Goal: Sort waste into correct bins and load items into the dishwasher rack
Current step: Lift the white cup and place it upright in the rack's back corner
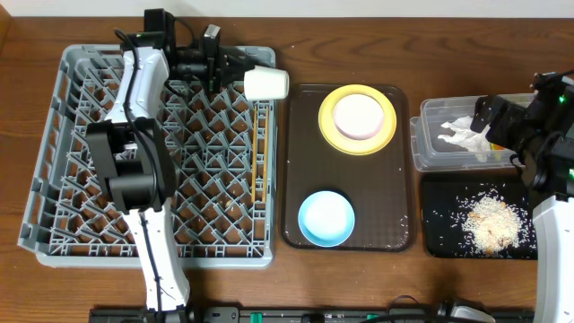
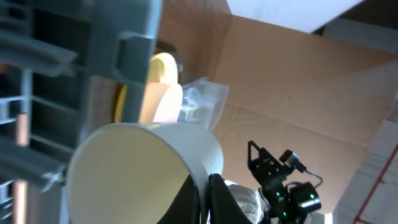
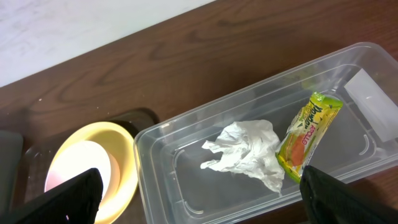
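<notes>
My left gripper (image 1: 235,70) is shut on the rim of a small cream cup (image 1: 266,83), held on its side above the far right corner of the grey dishwasher rack (image 1: 54,144). In the left wrist view the fingers (image 2: 208,199) pinch the cup wall (image 2: 143,168). My right gripper (image 1: 491,121) is open and empty above the clear bin (image 1: 429,135); its jaws (image 3: 205,202) straddle the bin. The napkin (image 3: 245,152) and snack wrapper (image 3: 308,134) lie in it. The black bin (image 1: 439,193) holds rice scraps (image 1: 489,222). A white bowl-like cup (image 1: 358,114) sits on the yellow plate (image 1: 330,133).
The dark brown tray (image 1: 300,161) lies between the rack and the bins and carries the plate and a light blue bowl (image 1: 326,218). Thin wooden chopsticks (image 1: 262,170) lie along the rack's right side. The left arm (image 1: 134,170) stretches over the rack.
</notes>
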`<state>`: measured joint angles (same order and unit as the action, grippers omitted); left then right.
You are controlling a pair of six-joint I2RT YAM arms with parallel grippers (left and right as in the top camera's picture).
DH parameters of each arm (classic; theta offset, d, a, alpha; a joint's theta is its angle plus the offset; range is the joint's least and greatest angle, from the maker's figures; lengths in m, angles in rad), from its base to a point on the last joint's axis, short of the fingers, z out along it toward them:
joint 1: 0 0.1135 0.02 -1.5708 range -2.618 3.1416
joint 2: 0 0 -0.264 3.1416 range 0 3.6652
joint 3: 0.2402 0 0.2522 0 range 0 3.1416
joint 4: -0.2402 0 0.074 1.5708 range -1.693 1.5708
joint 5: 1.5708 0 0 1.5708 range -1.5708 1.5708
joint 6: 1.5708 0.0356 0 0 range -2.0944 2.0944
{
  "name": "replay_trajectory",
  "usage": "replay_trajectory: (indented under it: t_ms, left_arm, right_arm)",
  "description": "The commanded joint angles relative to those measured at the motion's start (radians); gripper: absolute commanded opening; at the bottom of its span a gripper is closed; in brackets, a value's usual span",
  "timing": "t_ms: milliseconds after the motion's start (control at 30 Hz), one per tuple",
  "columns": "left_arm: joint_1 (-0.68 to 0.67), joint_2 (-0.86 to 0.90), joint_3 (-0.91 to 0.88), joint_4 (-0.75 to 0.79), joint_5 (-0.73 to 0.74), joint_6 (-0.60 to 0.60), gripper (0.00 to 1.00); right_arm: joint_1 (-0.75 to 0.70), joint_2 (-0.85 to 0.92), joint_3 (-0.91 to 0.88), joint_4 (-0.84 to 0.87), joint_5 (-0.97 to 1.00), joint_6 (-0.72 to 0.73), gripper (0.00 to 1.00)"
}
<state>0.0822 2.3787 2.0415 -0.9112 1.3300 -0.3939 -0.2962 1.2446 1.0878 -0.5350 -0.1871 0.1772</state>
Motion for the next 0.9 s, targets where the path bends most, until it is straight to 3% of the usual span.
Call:
replay_trajectory:
  t_ms: [0, 267, 433, 767, 867]
  left_arm:
    - [0.003, 0.02, -0.028, -0.011, -0.239, 0.02, 0.08]
    - [0.003, 0.02, -0.028, -0.014, -0.277, 0.027, 0.17]
    - [0.009, -0.003, -0.027, -0.013, -0.287, 0.026, 0.33]
    - [0.008, -0.21, -0.025, -0.013, -0.537, 0.027, 0.49]
    - [0.001, -0.274, -0.025, -0.014, -0.595, 0.026, 0.59]
  right_arm:
    - [-0.004, -0.003, 0.017, -0.001, -0.005, -0.01, 0.99]
    - [-0.004, -0.003, 0.017, -0.001, -0.005, -0.01, 0.99]
    - [-0.004, -0.003, 0.017, -0.001, -0.005, -0.01, 0.99]
    - [-0.004, -0.003, 0.017, -0.001, -0.005, -0.01, 0.99]
    - [-0.004, -0.003, 0.017, -0.001, -0.005, -0.01, 0.99]
